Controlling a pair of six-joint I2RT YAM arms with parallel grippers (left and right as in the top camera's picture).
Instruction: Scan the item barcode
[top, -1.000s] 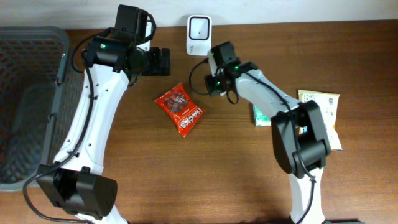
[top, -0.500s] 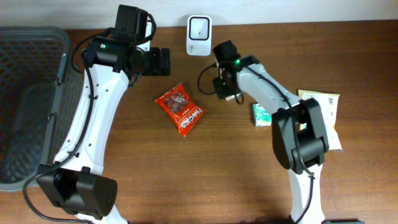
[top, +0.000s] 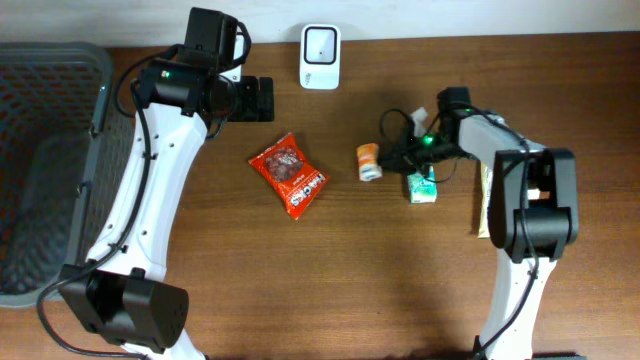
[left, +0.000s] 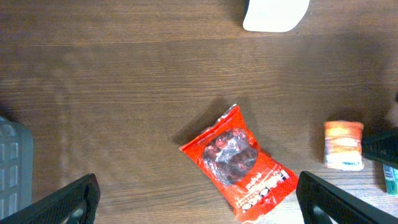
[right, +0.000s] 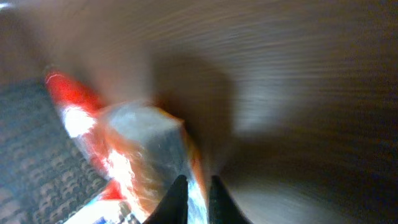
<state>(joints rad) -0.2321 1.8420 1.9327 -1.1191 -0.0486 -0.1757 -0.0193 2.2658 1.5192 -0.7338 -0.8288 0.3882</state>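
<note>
Nearly closed, the right end effector (top: 397, 158) has swung from the scanner (top: 319, 43) toward three o'clock beside the orange pot (top: 370, 161), which is likely scanned; the left end effector (top: 262, 100) hangs open.

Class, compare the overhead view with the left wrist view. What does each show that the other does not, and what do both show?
Only overhead: the left arm and most of the right arm, and the beige packet, partly hidden by the right arm. Only left wrist: the left fingers close up, spread wide to the two lower corners. Both: the white scanner, the red snack packet and the orange tub, all on the brown table.
</note>
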